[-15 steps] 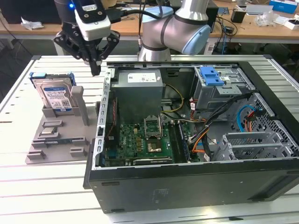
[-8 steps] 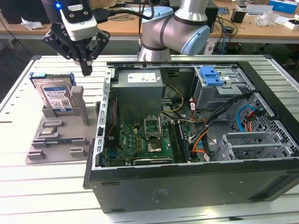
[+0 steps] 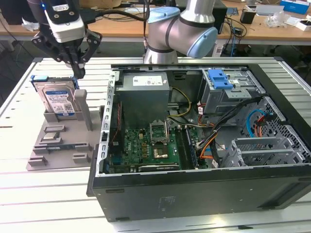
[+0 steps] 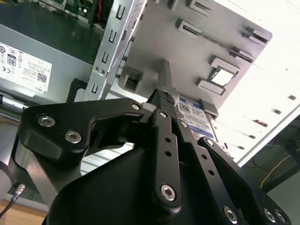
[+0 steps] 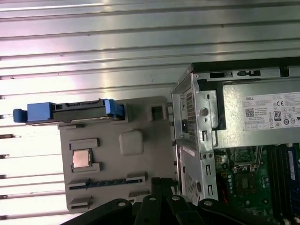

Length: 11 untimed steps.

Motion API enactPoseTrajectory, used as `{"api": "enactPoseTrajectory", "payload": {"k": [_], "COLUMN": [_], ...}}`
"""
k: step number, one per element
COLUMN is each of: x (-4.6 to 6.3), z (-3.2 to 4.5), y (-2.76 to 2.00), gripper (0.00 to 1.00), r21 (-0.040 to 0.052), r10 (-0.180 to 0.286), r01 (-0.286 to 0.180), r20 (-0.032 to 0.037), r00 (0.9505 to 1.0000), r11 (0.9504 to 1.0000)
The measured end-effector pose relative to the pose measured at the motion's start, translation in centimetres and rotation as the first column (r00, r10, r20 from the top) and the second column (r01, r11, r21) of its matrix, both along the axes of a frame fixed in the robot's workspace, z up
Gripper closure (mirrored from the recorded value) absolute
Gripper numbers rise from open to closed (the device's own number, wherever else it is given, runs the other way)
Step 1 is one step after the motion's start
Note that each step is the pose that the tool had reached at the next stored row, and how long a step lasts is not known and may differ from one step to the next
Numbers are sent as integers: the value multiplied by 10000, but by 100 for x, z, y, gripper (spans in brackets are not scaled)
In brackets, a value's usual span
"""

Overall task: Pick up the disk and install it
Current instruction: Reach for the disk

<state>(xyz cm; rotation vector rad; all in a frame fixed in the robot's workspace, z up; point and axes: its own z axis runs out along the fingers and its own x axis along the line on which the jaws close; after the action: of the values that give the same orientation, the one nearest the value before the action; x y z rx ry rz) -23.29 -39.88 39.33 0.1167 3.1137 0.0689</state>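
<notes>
The disk (image 3: pixel 57 100) stands upright on edge in a slot of the grey holder plate (image 3: pixel 58 145), at the exterior view's left, beside the open computer case. It is silver-grey with a white and blue label and blue side rails. The first wrist view has it edge-on (image 5: pixel 70 111), and its label (image 4: pixel 199 117) appears past the fingers in the second wrist view. My gripper (image 3: pixel 77 72) hangs just above the disk's upper corner nearest the case, not touching it. Its black fingers (image 4: pixel 163 101) are pressed together with nothing between them.
The open computer case (image 3: pixel 194 189) lies on the slatted metal table (image 3: pixel 29 194). Inside are a grey power supply (image 3: pixel 145 94), the green motherboard (image 3: pixel 146 150) and a blue bracket on a grey cage (image 3: pixel 222 80). A grey post (image 3: pixel 82 109) stands beside the disk. The holder also carries a small chip (image 5: pixel 82 158).
</notes>
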Motion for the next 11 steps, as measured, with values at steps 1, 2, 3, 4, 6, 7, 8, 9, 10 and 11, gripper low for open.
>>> {"api": "enactPoseTrajectory", "payload": {"k": [1,2,3,4,6,7,8,9,10,11], "x": [-21,-38,-73,-103,-169,-190,-217,-238,-257,-292], "z": [0,0,0,0,0,0,0,0,-1,-1], "y": [0,0,0,0,0,0,0,0,3,17], "gripper": [89,89,89,89,89,89,89,89,89,89], "r21": [0,0,-1,0,0,-1,0,0,0,0], "r10": [0,0,0,1,1,1,0,1,0,1], "r01": [0,0,0,-1,-1,-1,0,-1,0,-1], "r20": [0,0,0,0,0,0,0,0,0,1], "r00": [10000,10000,10000,10000,10000,10000,10000,10000,10000,10000], "r11": [10000,10000,10000,10000,10000,10000,10000,10000,10000,10000]}}
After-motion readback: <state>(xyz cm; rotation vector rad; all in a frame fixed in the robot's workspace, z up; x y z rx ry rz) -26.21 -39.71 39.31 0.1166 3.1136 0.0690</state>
